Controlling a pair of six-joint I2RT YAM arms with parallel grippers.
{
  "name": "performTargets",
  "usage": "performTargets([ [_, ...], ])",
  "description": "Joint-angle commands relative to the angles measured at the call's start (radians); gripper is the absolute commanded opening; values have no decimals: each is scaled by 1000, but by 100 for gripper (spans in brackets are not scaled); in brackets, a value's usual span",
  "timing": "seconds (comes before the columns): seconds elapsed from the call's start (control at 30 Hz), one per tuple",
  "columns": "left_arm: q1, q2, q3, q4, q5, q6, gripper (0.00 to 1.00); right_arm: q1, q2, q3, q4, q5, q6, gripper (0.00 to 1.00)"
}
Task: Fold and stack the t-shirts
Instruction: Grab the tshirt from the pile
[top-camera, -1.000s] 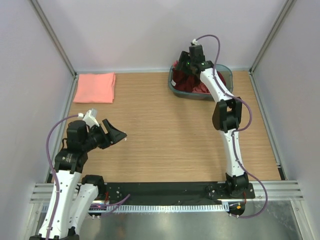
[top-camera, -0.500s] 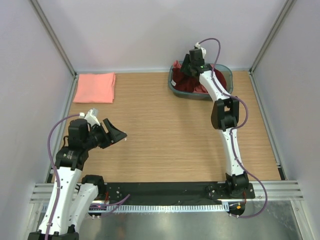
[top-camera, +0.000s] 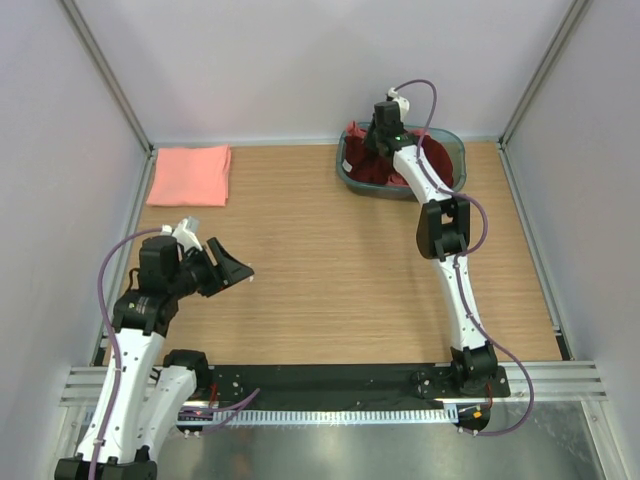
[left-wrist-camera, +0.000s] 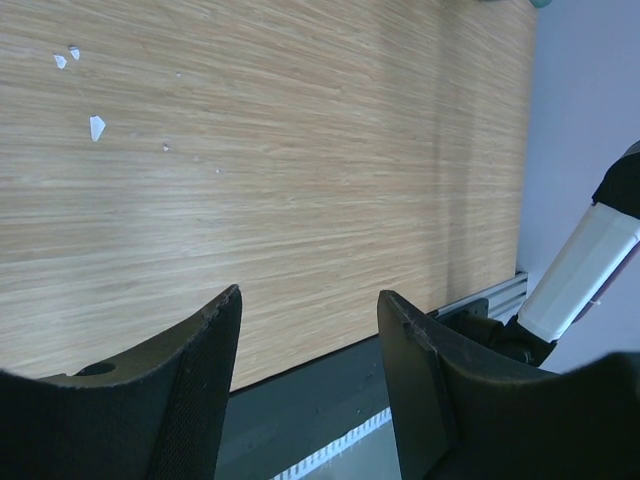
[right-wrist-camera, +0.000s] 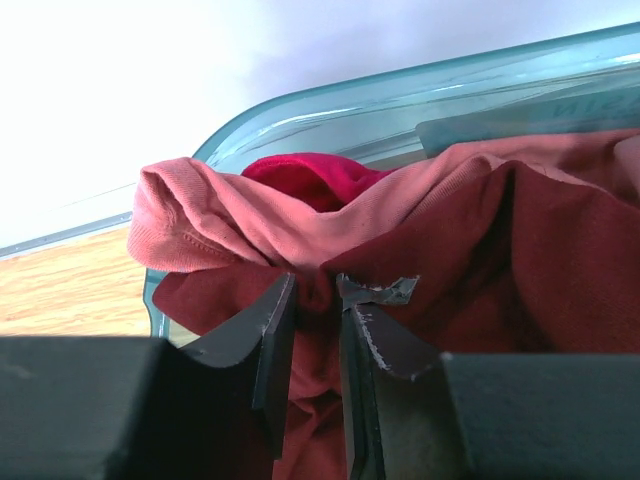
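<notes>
Two arms before us: nearest, the left is crooked high over the surface (top-camera: 320, 260), left fingers (top-camera: 232, 260) half spread, empty. Farther, the right reaches into the basket (right-wrist-camera: 430, 85); we see the right fingers (right-wrist-camera: 312, 292), wider a second ago, pinching the crumpled t-shirts (right-wrist-camera: 430, 220). Far left, a folded t-shirt (top-camera: 190, 175) lies flat, long side crosswise.

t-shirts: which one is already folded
The salmon-pink t-shirt alone at the far left: it lies flat as a neat rectangle, while the crumpled t-shirts sit bunched in the teal basket.
</notes>
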Motion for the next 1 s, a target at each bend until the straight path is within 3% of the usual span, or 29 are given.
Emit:
performTargets([
  [0.0,1,6,29,12,31,7,58,12,-13,49,42,30,-19,29],
  [0.03,-1,6,27,12,35,5,57,12,-12,50,42,32,-20,26],
  [0.07,1,6,27,10,38,4,57,10,-10,66,30,35,-23,9],
  [0.13,-1,8,29,12,49,-3,55,10,-16,83,13,45,-23,1],
  [0.3,1,12,33,21,54,-16,54,12,-116,92,18,62,-22,1],
  [0.4,1,14,44,41,54,-27,59,9,-225,107,44,90,-28,1],
  [0.63,-1,2,82,41,54,-39,64,9,-461,172,206,130,-54,1],
  [0.97,-1,-71,84,28,77,-104,69,-16,-515,228,324,184,-89,1],
])
